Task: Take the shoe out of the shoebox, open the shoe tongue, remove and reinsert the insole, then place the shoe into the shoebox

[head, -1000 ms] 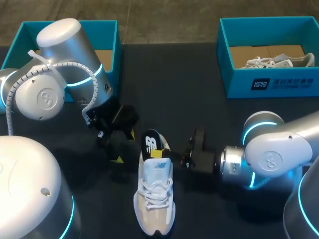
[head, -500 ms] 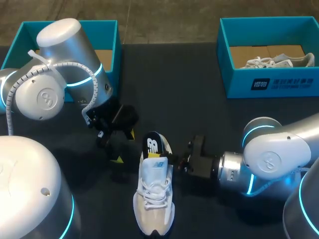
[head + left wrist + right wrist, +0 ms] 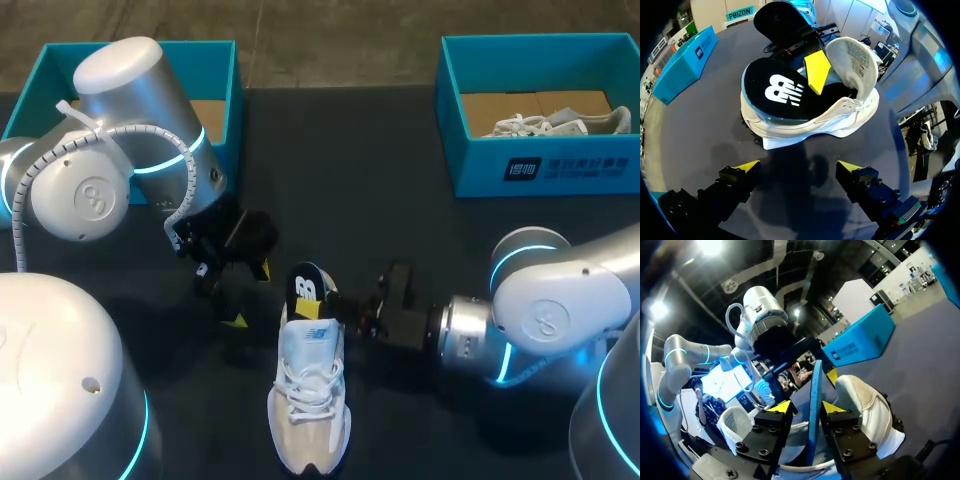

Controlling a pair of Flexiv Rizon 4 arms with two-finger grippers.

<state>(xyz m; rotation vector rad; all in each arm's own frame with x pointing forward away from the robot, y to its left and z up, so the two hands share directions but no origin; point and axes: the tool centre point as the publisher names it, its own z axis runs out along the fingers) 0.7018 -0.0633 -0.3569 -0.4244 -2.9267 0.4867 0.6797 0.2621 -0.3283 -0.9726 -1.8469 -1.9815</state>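
On the dark bench (image 3: 400,200), the right tool (image 3: 804,412) is part open around the black blue-edged insole (image 3: 813,405) standing in the white lace-up shoe (image 3: 312,400). The left tool (image 3: 799,166) hangs released, so the unheld shoe may slide.

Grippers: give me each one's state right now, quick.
Left gripper: jaws open, holding nothing.
Right gripper: jaws part open around the insole.
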